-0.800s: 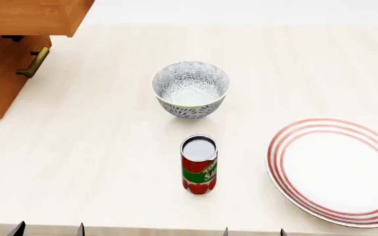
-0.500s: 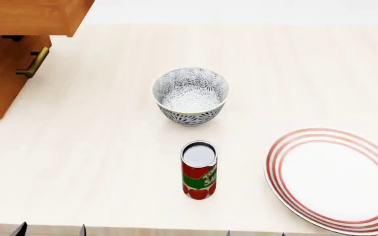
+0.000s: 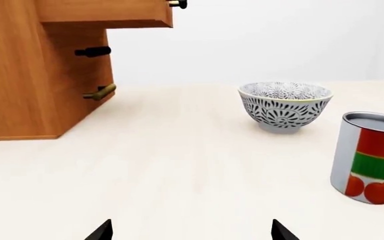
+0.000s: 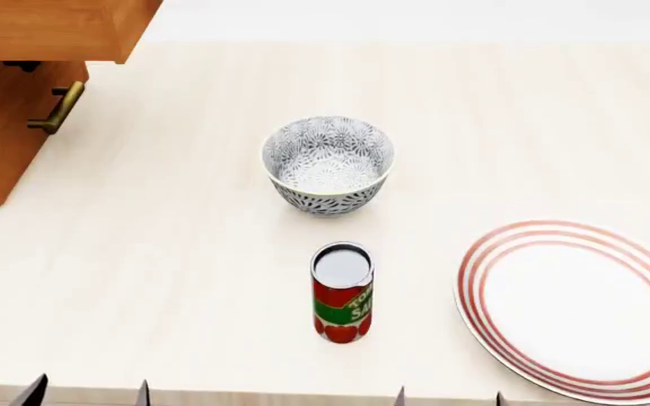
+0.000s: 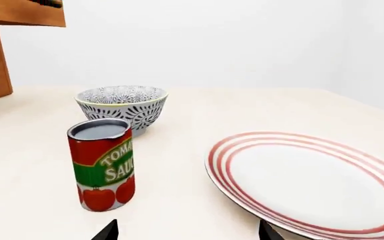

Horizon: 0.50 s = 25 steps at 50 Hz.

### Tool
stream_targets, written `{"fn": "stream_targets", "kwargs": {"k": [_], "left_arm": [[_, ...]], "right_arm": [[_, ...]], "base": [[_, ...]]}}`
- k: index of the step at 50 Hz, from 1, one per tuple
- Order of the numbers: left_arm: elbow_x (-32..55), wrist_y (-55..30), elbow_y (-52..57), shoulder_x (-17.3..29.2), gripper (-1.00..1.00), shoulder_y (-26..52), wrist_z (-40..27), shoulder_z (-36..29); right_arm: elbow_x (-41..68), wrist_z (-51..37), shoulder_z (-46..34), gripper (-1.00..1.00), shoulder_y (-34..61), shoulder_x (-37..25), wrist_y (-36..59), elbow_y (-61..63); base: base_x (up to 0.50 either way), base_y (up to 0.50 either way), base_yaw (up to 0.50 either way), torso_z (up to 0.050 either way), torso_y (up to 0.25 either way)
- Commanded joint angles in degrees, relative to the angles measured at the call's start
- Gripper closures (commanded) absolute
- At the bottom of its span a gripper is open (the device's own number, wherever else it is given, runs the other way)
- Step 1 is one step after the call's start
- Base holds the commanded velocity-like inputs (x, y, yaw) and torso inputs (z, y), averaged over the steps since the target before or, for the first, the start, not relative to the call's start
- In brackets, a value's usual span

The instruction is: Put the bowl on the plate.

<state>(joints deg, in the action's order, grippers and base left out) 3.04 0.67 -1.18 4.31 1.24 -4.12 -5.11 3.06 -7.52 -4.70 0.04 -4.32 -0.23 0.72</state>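
The plate runs off the head view's right edge; only dark tips of both grippers' fingers show.

Floral grey-white bowl upright, empty, far center on the surface; red-ringed white plate flat, near right, well apart.

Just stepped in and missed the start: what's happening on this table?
Nothing is being handled yet. The bowl sits empty on the table, apart from the plate, which lies bare. A tomato sauce can stands upright in front of the bowl. Both grippers, left and right, are open at the near edge.
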Motion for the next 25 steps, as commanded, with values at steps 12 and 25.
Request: {"fn": "stream_targets", "kwargs": {"k": [12,25], "left_arm": [[1.29,-0.26,-0.47,1.67,-1.00,2.06,-2.27,-1.03],[1.92,-0.36,-0.40,2.52,-1.00,3.38,-3.38,-1.23]], "right_arm": [[6.08,-0.62,2.69,-1.00,8.50,-5.40,19.41,12.39],[6.72,-1.25,2.84,-1.00,9.02,-6.55,21.54,13.95]], "base": [[0.00,0.00,0.00,0.000,0.000],[0.00,0.00,0.00,0.000,0.000]]}}
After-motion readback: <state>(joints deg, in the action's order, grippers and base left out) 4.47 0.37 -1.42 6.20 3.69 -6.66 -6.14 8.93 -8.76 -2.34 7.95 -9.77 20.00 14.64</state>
